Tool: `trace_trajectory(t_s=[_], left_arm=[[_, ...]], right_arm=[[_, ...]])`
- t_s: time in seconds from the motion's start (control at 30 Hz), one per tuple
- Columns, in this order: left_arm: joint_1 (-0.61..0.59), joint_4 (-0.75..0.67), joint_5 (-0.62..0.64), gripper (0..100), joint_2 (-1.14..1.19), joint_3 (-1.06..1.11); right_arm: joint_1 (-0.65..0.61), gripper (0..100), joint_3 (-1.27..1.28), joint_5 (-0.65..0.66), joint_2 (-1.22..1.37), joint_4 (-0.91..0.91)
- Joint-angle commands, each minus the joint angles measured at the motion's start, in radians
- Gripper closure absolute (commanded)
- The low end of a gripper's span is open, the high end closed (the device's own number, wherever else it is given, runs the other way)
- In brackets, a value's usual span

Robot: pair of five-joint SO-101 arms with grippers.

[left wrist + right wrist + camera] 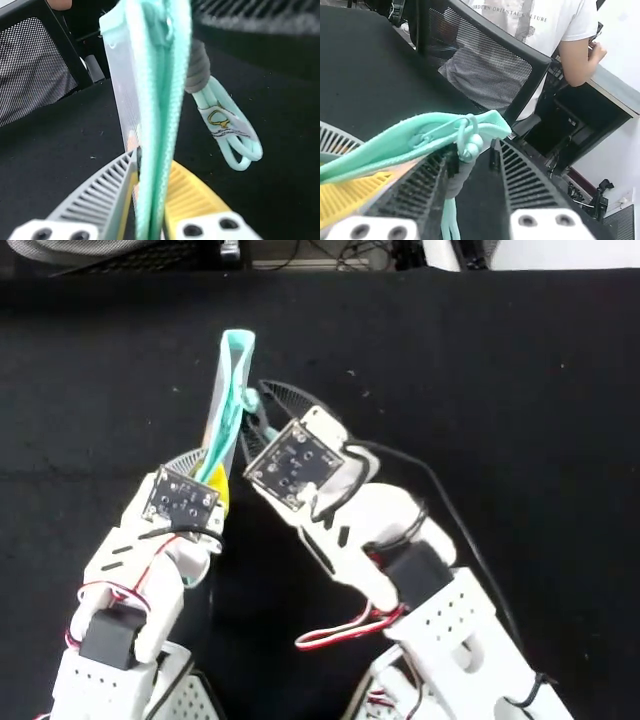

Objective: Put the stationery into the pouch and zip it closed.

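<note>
Where the high view looked down on the black table (520, 390), the pouch (228, 380) stood on edge, zip side up, with its long axis running straight away from both arms. The left gripper (212, 478) pinched its near end. The right gripper (256, 422) sat just beside the zip edge, farther along, so it was the one nearer the zip pull (246, 398). The slider's place on the track was too small to tell.

In the left wrist view, the grey and yellow fingers were clamped tight on the pouch's mint zip edge, and the pull's cord loop hung off to one side, apart from them. A faint orange patch (131, 141) showed through the clear wall; what it was couldn't be made out.

In the right wrist view, the right gripper's black fingers stood partly apart astride the pull's cord. The cord lay against one finger and did not look squeezed. The coming move likely turned on closing there and drawing the pull along the pouch's long axis. Much of the track was hidden, so how far it was zipped couldn't be judged.
</note>
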Motion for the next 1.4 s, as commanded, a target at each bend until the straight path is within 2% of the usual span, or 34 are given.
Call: trace_trajectory(t_s=[0.0, 0.2, 0.4, 0.7, 0.83, 1.37], left_arm=[[0.005, 0.043, 0.002, 97, 0.014, 0.047], [0.005, 0.043, 0.002, 97, 0.014, 0.047], [0.005, 0.043, 0.002, 97, 0.014, 0.047], [0.005, 0.043, 0.002, 97, 0.014, 0.047], [0.007, 0.044, 0.002, 97, 0.014, 0.054], [0.007, 0.046, 0.002, 97, 0.015, 0.056]], right_arm=[[0.020, 87.4, -0.094, 0.008, -0.001, 0.002], [0.020, 87.6, -0.147, 0.008, -0.001, 0.002], [0.018, 97.4, -0.151, 0.011, -0.001, 0.000], [0.017, 98.6, -0.147, 0.058, 0.005, -0.006], [0.031, 98.6, -0.142, 0.058, 0.013, -0.071], [0.144, 98.6, -0.369, 0.052, 0.294, -0.083]])
